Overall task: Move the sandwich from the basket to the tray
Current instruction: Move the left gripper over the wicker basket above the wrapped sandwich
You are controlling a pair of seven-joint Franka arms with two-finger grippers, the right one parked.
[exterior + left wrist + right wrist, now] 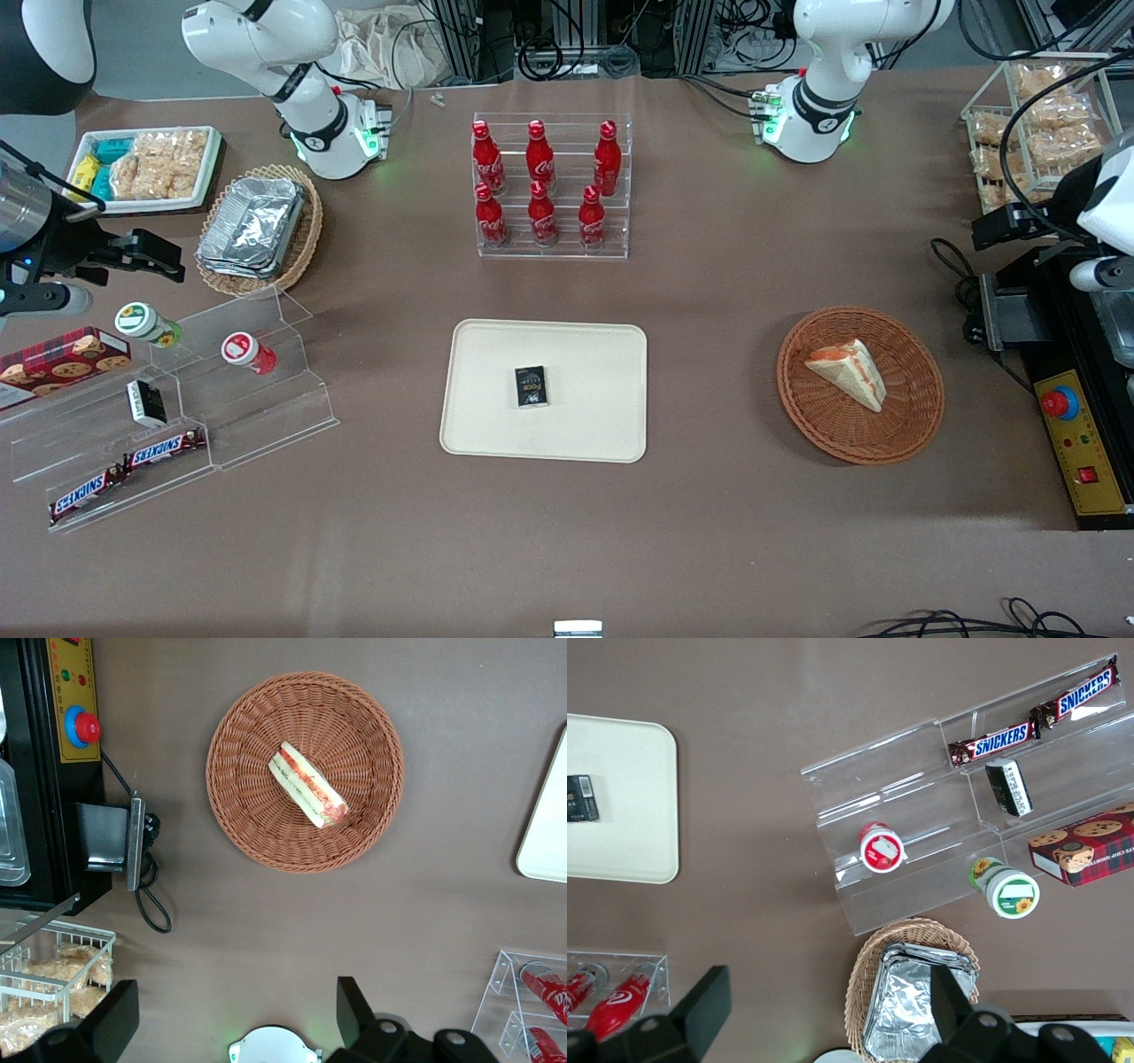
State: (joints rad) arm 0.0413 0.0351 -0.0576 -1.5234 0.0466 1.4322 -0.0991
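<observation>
Right now the sandwich (849, 372) lies in the round reddish-brown basket (912, 425), well inside the rim with bare weave showing all around it. Open brown table (709, 372) runs between the basket and the cream tray (585, 425), so the two sit well apart with nothing standing in that stretch. Only a small dark packet (531, 386) occupies the tray, near its middle, leaving wide bare surface on every side of it. Toward the working arm's end of the table, a black control box with a red button (1060, 403) and a loose black cable (961, 283) sit near the basket without touching it.

The gripper (235, 1023) hangs high above the table, off the basket's rim rather than over the sandwich, and its two fingers (353, 1010) stand wide apart with nothing between them. Only the finger ends show in the wrist view; the rest is cut off at the frame edge. In the front view, the working arm's hand reaches the picture's edge and its gripper can be made out.

The sandwich rests on its side, striped filling edge up in the wrist view. Its long axis runs diagonally across the basket, the narrow tip aimed toward the front camera and the working arm's end.
</observation>
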